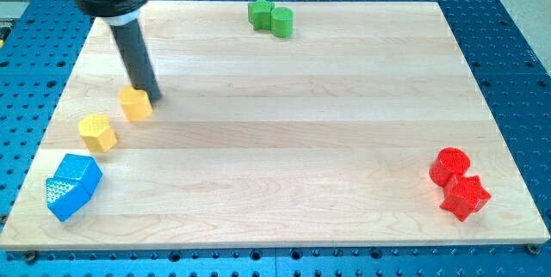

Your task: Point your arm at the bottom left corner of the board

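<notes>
**Tip beside a yellow block, up the board's left side**

Nearest the view's bottom, the board's bottom left corner point(15, 241) lies bare, on the wooden board point(284, 139) that covers the blue perforated desk point(516, 62). Just above that corner sit two blue blocks point(71, 186), touching each other; their shapes are hard to make out. At the view's bottom right, a red star point(465, 196) touches a red cylinder point(449, 166).

Up the left side comes a yellow block point(98, 132), then a second yellow block point(136, 103) a little apart from it. My tip point(154, 99) rests at this second block's right edge, touching or nearly so, well apart from the corner.

Farthest, at the top edge, a green block point(261, 12) touches a green cylinder point(281, 21).

There are no jaws: the arm ends in a bare dark rod holding nothing. No containers or readable writing show.
</notes>
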Controlling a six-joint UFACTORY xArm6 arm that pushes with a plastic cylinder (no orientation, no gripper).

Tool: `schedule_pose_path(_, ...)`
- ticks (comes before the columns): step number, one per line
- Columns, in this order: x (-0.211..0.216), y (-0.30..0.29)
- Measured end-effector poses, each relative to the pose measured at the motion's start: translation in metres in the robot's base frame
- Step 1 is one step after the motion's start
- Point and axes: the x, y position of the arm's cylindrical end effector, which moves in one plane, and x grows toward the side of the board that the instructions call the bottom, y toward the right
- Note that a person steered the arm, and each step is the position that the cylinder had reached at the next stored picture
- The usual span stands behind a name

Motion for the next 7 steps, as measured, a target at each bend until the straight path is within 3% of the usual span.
schedule_pose_path(2, 0.003, -0.071)
schedule_pose_path(3, 0.037, -0.113)
schedule_pose_path(7, 0.100, -0.114)
